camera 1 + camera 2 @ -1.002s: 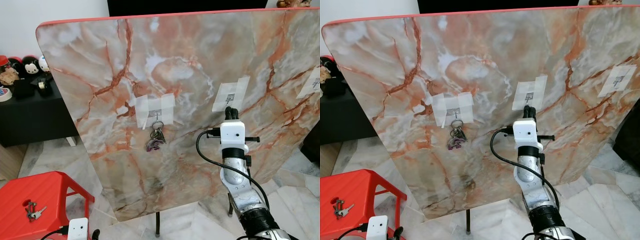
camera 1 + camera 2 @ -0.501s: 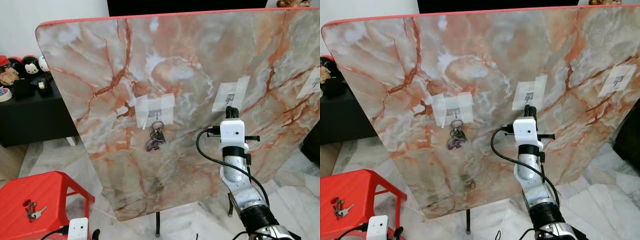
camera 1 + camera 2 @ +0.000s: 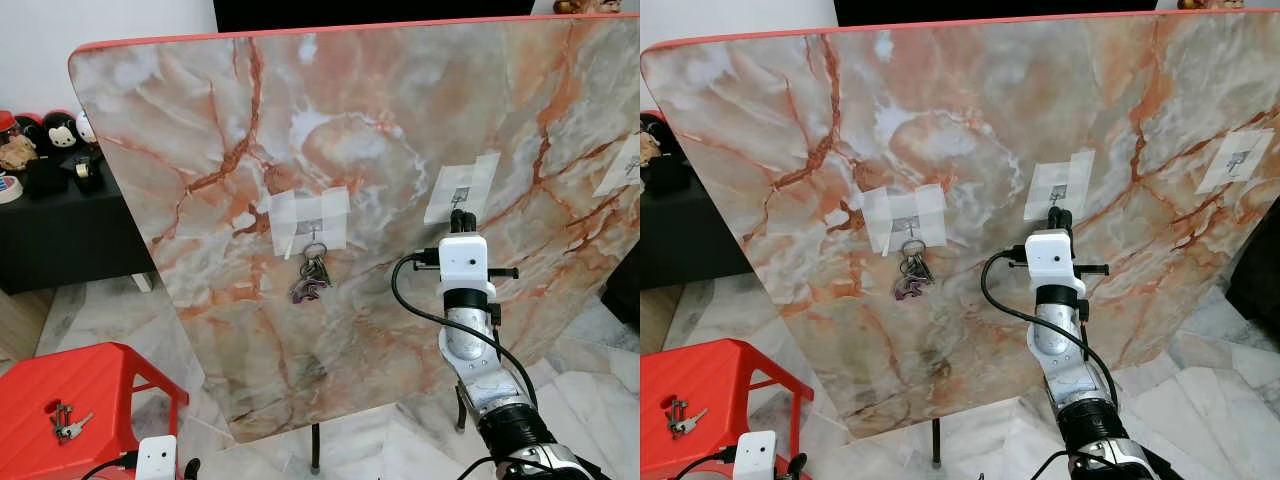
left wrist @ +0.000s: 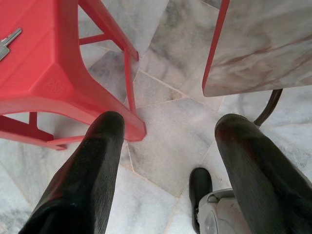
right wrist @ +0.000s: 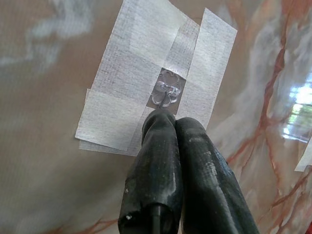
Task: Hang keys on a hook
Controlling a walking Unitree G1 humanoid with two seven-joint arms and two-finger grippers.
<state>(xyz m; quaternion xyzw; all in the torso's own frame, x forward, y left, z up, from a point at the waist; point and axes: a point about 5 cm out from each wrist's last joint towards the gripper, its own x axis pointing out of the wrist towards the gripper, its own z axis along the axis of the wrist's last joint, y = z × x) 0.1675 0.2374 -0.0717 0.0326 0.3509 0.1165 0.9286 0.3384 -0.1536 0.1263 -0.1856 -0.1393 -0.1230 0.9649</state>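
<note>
A marble board (image 3: 380, 110) stands upright with small metal hooks taped to it. A bunch of keys (image 3: 312, 276) hangs from the left hook (image 3: 313, 230). My right gripper (image 5: 168, 117) is raised to the middle hook (image 5: 166, 92), its fingers shut together with the tips touching just under it; I make out no key between them. From the head, that gripper (image 3: 458, 222) sits right below the taped patch (image 3: 462, 188). Another set of keys (image 3: 64, 421) lies on the red stool (image 3: 90, 385). My left gripper (image 4: 170, 122) hangs open over the floor beside the stool.
A third taped hook (image 3: 628, 166) is at the board's right edge. A black cabinet (image 3: 60, 215) with toys stands at the left behind the board. The board's dark legs (image 3: 315, 450) stand on the marble-tiled floor (image 3: 100, 305).
My right gripper has crept slightly up and left, closer to the middle hook. The left arm and the hanging keys have not moved.
</note>
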